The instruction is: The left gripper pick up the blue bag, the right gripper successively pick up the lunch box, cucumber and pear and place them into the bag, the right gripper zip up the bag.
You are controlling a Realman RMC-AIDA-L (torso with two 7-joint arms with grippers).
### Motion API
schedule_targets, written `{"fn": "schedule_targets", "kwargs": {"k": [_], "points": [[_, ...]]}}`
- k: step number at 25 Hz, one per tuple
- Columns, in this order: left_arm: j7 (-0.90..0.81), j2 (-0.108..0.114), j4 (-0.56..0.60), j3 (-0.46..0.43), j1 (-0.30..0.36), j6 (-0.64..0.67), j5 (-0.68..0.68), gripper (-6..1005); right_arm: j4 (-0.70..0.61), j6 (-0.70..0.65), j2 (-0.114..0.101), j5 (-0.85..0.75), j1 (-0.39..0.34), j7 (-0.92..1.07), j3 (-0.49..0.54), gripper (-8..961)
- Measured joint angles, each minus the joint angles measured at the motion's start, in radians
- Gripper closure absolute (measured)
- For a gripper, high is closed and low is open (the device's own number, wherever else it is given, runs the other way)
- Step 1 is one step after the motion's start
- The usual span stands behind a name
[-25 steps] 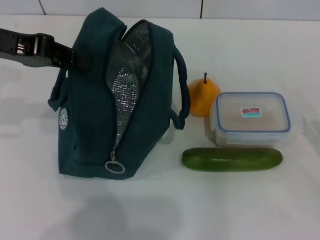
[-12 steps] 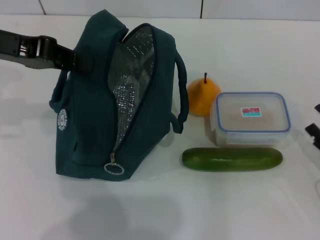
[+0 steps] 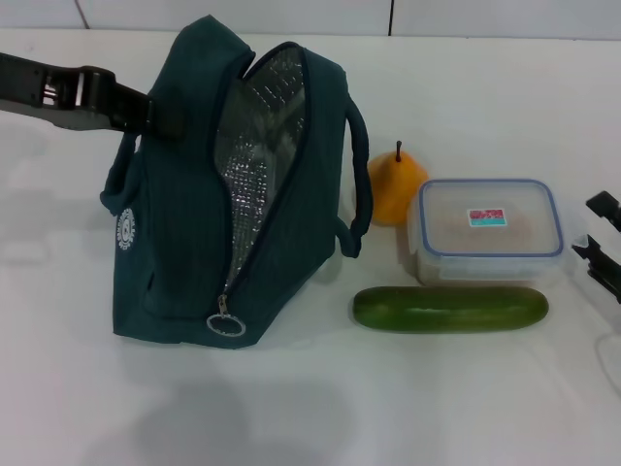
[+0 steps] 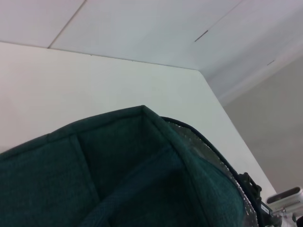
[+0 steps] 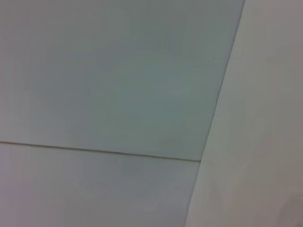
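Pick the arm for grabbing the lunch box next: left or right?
Right, likely. The right end effector is at the table's right edge, just beside the lunch box. The left end effector is at the bag on its left side, holding it open.

Unzipped blue bag (image 3: pixel 184 223) stands beside pear (image 3: pixel 396 184), lunch box (image 3: pixel 490 231) (lidded), cucumber (image 3: pixel 450 309).

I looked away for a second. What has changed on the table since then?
The right claw has come in from the right edge toward the lunch box. The left claw has kept its hold on the blue bag, tipping its top slightly rightward. The pear and cucumber have not moved.
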Motion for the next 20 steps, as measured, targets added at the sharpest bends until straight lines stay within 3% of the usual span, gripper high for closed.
{"fn": "schedule_targets", "kwargs": {"k": [20], "points": [[0.006, -0.002, 0.000, 0.001, 0.000, 0.000, 0.003, 958, -0.010, 0.059, 0.003, -0.026, 0.092, 0.017, 0.006, 128]]}}
